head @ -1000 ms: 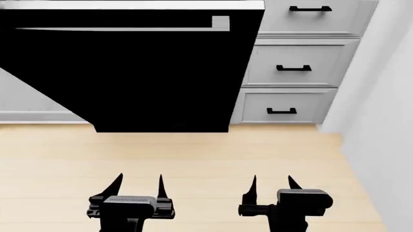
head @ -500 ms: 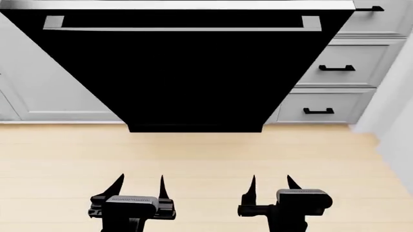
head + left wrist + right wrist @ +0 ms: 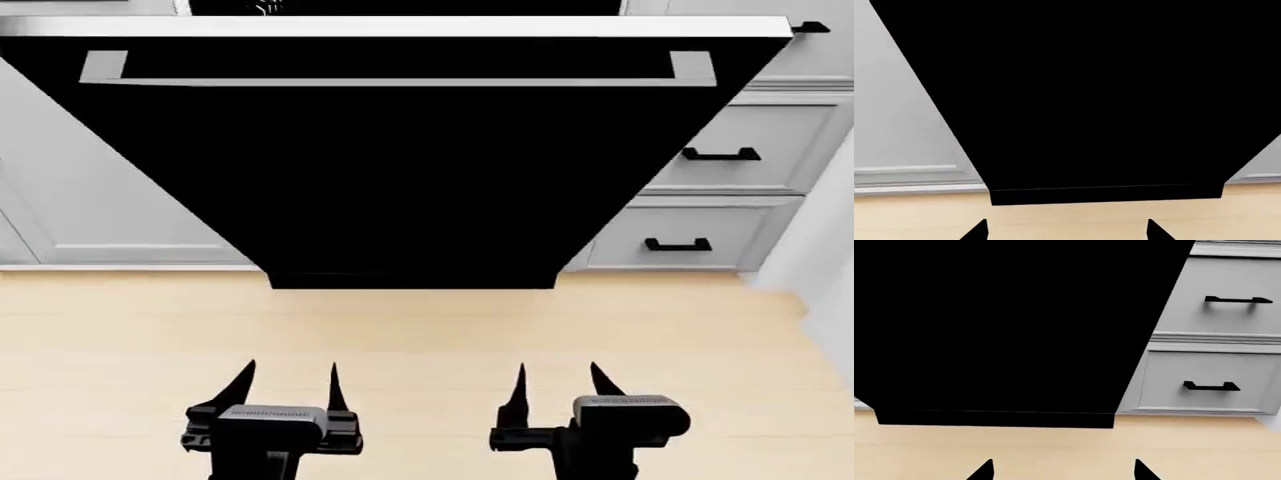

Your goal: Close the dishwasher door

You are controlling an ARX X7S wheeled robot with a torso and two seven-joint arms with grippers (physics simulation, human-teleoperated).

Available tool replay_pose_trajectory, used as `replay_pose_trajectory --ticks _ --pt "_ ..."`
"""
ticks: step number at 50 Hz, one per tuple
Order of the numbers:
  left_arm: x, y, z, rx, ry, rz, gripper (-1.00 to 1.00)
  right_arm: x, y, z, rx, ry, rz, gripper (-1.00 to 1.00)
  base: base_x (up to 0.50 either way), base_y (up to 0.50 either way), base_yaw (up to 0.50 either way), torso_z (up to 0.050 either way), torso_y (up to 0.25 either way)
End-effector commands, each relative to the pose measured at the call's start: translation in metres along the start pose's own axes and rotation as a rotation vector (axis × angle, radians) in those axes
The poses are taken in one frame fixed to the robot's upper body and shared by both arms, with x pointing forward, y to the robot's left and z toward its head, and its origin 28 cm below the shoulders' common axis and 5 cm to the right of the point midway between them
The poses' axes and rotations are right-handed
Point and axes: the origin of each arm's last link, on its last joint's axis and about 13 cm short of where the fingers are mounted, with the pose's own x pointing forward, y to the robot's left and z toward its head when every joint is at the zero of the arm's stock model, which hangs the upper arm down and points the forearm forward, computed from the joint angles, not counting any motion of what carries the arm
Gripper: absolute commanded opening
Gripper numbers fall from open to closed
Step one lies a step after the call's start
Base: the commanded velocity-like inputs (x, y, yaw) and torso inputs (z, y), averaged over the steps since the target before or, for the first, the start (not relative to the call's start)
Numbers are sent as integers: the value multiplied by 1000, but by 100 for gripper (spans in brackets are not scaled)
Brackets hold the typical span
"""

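The dishwasher door (image 3: 400,180) is a large glossy black panel with a silver edge strip and a long silver bar handle (image 3: 400,80). It hangs open, tilted out toward me, hinged low near the floor. It fills most of the left wrist view (image 3: 1101,100) and the right wrist view (image 3: 1001,325). My left gripper (image 3: 287,378) is open and empty, low over the floor in front of the door. My right gripper (image 3: 558,378) is open and empty beside it. Only fingertips (image 3: 977,231) (image 3: 984,471) show in the wrist views.
Light grey drawer fronts with small black handles (image 3: 721,154) (image 3: 1211,386) stand right of the door. A grey cabinet panel (image 3: 80,190) stands left of it. A white wall (image 3: 834,250) rises at the right. The floor (image 3: 427,330) is light wood.
The view has shifted: the dishwasher door now sits centred ahead of me and a little lower in the frame, with its opening showing above. Both grippers stay as they were.
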Motion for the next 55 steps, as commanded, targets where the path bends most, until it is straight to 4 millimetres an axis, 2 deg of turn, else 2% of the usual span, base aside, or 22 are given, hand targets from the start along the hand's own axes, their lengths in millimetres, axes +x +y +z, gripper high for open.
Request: replay_pose_trajectory --ticks 1,36,55 --pt "1 0 0 0 0 -3 100 -1 0 1 2 -19 26 100 500 0 0 0 0" --pt "0 0 1 -5 -10 2 100 -3 0 2 10 -34 20 100 500 0 0 0 0" --pt "0 0 0 -1 -2 -5 100 -2 0 1 -9 -24 6 100 0 0 0 0 0"
